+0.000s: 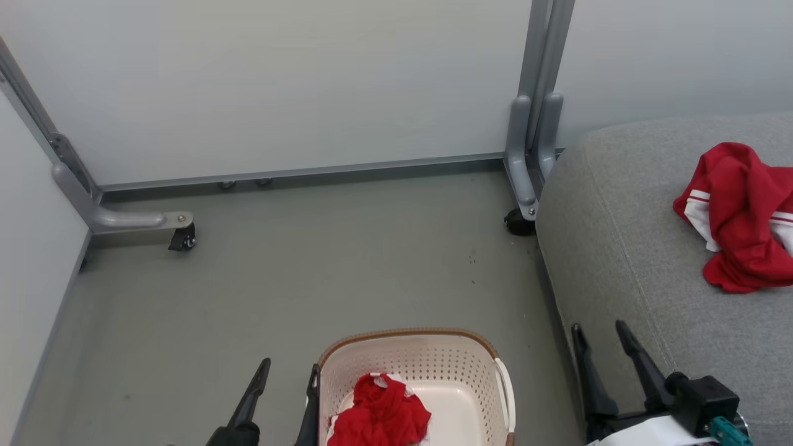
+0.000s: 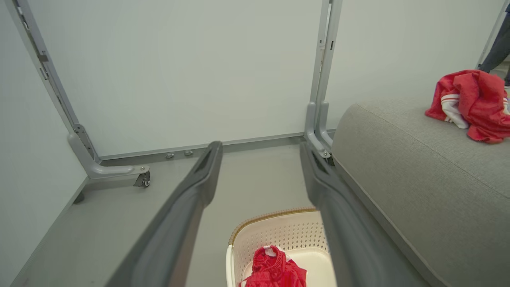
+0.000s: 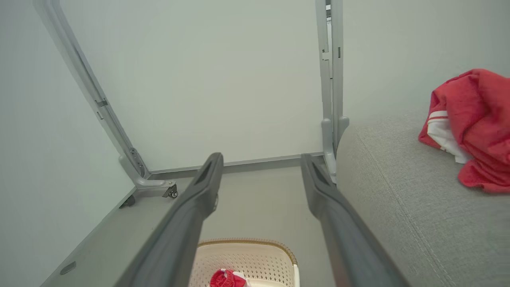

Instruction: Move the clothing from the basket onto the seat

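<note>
The left gripper (image 1: 291,367) and right gripper (image 1: 598,326) are hanging spread and empty, flanking the basket (image 1: 403,335). One red garment (image 1: 379,412) is lying crumpled inside it; the other garment (image 1: 740,217) is resting on the seat (image 1: 619,248).

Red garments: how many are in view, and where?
2. One crumpled bright-red fabric garment lies in the oval cream-white perforated plastic basket; the other garment, red with white stripes, lies on the large grey woven-fabric seat. Another could be hidden under the basket's one.
</note>
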You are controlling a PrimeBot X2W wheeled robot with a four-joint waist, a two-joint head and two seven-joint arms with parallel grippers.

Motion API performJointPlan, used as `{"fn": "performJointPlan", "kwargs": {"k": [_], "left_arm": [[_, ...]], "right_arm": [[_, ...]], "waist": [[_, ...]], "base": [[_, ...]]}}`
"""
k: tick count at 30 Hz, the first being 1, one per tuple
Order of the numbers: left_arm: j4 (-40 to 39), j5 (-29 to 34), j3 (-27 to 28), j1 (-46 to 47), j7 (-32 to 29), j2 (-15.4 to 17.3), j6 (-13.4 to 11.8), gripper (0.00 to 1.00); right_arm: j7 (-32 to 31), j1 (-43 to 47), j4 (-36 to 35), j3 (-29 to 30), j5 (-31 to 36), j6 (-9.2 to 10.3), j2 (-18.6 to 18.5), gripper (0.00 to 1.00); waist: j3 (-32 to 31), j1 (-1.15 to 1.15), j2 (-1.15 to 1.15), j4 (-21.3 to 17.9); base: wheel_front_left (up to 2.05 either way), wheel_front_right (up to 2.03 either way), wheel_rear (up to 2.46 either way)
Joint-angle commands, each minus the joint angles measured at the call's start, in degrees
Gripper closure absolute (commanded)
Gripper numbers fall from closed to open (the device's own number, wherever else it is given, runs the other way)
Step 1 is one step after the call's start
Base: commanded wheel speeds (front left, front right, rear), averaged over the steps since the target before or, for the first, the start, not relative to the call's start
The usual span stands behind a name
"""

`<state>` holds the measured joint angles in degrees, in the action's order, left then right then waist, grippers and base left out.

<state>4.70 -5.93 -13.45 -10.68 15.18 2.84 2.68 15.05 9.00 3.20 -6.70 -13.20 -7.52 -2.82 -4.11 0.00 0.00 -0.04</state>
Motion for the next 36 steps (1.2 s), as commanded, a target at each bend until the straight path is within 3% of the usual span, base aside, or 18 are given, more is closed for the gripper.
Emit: {"fn": "performJointPlan", "kwargs": {"k": [1, 6, 17, 26, 36], "left_arm": [[1.02, 0.43, -0.65, 2.36, -0.04, 0.09, 0.63, 0.00], [8.18, -0.60, -4.06, 6.30, -0.04, 0.10, 2.40, 0.00], [30.90, -0.43, -12.92, 28.80, -0.18, 0.18, 4.28, 0.00], [50.88, 1.30, -21.17, 49.81, -6.36, 0.24, 4.82, 0.00], [63.22, -3.11, -30.89, 63.04, -15.13, 0.97, 4.84, 0.00]], "right_arm": [[0.19, -1.18, -0.40, 0.55, -0.09, 0.03, -0.13, 0.00], [0.19, -2.94, -0.78, 3.26, 0.93, 0.03, -0.18, 0.00], [0.19, -13.65, -4.76, 5.39, 3.45, 0.03, -1.35, 0.00], [0.19, -21.48, -8.55, 6.56, 4.31, 0.03, -0.71, 0.00], [0.19, -26.61, -11.65, 5.11, 2.89, 0.03, -0.09, 0.00]], "waist": [[2.24, 0.00, 0.00, -0.02], [5.86, 0.00, 0.00, -0.37], [23.62, 0.00, 0.00, -3.53], [37.85, 0.00, 0.00, -7.79], [49.47, 0.00, 0.00, -11.70]], "base": [[0.00, 0.00, 0.00], [0.00, 0.00, 0.00], [0.00, 0.00, 0.00], [0.00, 0.00, 0.00], [0.00, 0.00, 0.00]]}}
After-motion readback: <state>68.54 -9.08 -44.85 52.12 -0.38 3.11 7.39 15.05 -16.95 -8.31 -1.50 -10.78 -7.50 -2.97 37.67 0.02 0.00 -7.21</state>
